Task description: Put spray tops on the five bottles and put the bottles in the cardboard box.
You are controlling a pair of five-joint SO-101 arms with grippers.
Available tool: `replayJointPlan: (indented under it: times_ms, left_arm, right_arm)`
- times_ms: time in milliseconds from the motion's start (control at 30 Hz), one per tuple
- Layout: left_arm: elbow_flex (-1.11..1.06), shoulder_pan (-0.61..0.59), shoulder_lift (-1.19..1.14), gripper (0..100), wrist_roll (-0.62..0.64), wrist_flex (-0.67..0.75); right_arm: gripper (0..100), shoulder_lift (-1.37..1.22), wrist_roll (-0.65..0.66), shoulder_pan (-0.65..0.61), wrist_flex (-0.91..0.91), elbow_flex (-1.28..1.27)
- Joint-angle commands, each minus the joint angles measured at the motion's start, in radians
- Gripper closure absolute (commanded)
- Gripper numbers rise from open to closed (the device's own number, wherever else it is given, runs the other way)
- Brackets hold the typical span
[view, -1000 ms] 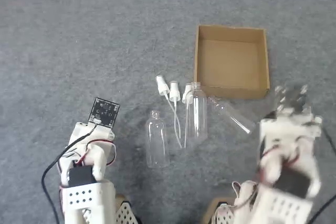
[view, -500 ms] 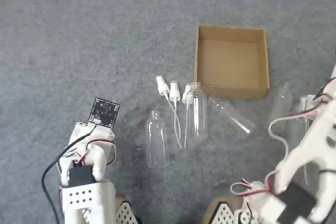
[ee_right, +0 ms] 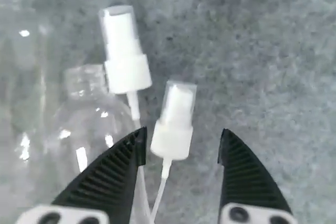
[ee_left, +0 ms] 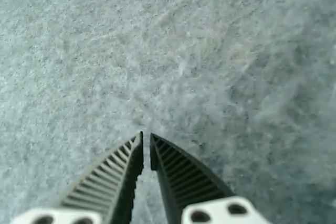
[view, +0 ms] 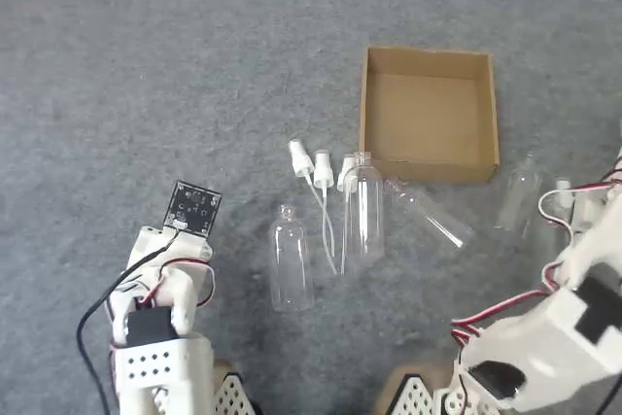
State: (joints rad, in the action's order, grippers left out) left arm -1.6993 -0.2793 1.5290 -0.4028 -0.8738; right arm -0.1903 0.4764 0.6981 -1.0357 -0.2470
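Closer, spray top (ee_right: 173, 124) between right pincer (ee_right: 181, 136)

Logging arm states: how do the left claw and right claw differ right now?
The left claw is shut; the right claw is open. The left claw hangs over bare carpet; the right claw straddles a spray top lying next to a bottle. Both point down at the carpet and grip nothing.

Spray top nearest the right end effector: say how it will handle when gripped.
Probably light: the spray top is small white plastic. Its thin tube likely flexes. Lying on its round side, it may roll if nudged.
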Motion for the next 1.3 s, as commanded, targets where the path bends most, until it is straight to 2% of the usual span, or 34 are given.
replayJointPlan:
  times_ms: [0, 133, 333, 400, 533, 633, 767, 967, 1100, 1267]
  left_arm:
    - [0.007, -0.002, 0.015, 98, -0.009, -0.006]
    - [0.007, -0.002, 0.015, 98, -0.009, -0.006]
    - [0.007, -0.002, 0.015, 98, -0.008, -0.006]
    - [0.007, -0.002, 0.015, 98, -0.008, -0.006]
    - [0.007, -0.002, 0.015, 98, -0.008, -0.006]
    - [0.007, -0.002, 0.015, 98, -0.008, -0.006]
    - [0.007, -0.002, 0.015, 98, -0.008, -0.006]
    - [0.007, -0.002, 0.014, 98, -0.008, -0.008]
    - [0.007, -0.002, 0.014, 98, -0.008, -0.008]
    - [0.007, -0.003, 0.020, 99, -0.009, -0.043]
  right_arm:
    - [82.5, -0.033, 0.008, 0.010, 0.065, 0.066]
    - [82.8, -0.087, 0.014, 0.010, 0.085, 0.066]
    - [99.6, -0.113, 0.014, 0.019, 0.076, 0.066]
    - [98.7, -0.090, 0.014, 0.027, 0.061, 0.084]
    - [99.2, 0.021, 0.012, 0.019, -0.128, 0.210]
    - [99.1, 0.125, 0.008, -0.036, -0.294, 0.333]
    - [99.1, 0.255, 0.005, -0.170, -0.473, 0.448]
    - [99.2, 0.383, -0.094, -0.433, -0.642, 0.540]
    - [99.2, 0.401, -0.190, -0.651, -0.674, 0.562]
    - [99.2, 0.383, -0.333, -0.943, -0.611, 0.560]
